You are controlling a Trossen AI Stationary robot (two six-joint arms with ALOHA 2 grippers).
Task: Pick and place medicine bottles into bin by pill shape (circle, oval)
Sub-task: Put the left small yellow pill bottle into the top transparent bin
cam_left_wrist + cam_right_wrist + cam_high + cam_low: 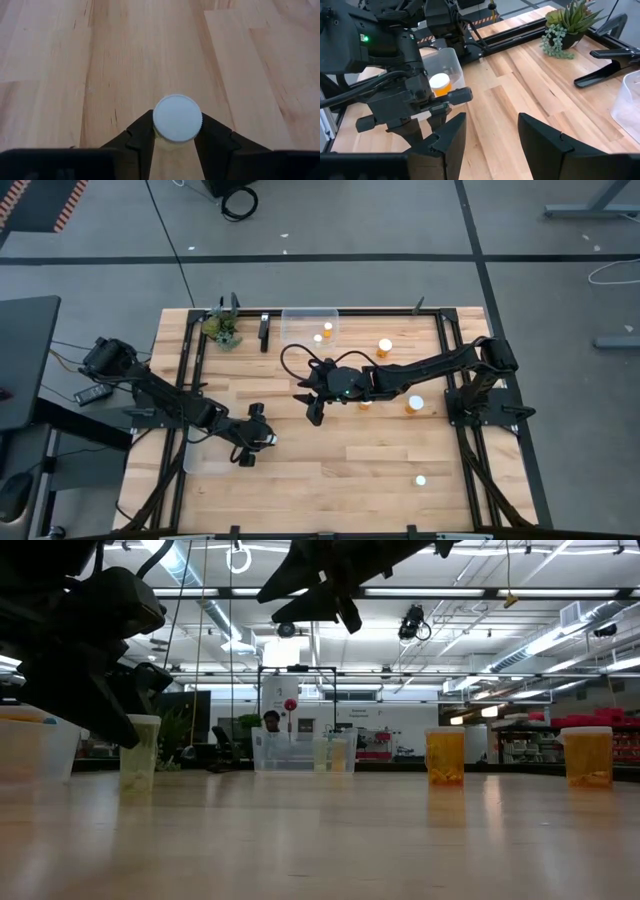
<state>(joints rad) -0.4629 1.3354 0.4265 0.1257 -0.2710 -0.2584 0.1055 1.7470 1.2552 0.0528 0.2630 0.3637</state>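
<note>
My left gripper [247,454] is at the near left, beside a clear bin [200,458], and is shut on a medicine bottle with a white cap [177,118]. The same bottle shows pale in the low view [140,752]. My right gripper [312,408] hangs open and empty above the table's middle, and its fingers stand wide apart in its wrist view [490,137]. Another orange bottle [440,83] stands in the left bin. Loose bottles stand at the right [384,346], [415,404], [421,480]. Two white caps [323,333] show in the far clear bin [300,315]. My left gripper pinches the bottle's body just under the cap [165,142] between its two fingers [142,135], one on each side. The fingers come from above, pointing down. The bottle is upright; in the low view its base is at the table top, and I cannot tell whether it rests there.
A small green plant [222,330] and a black clamp [264,330] stand at the far left. Black rails run along the table's left and right sides [470,440]. Bare wood lies in the near middle [340,470].
</note>
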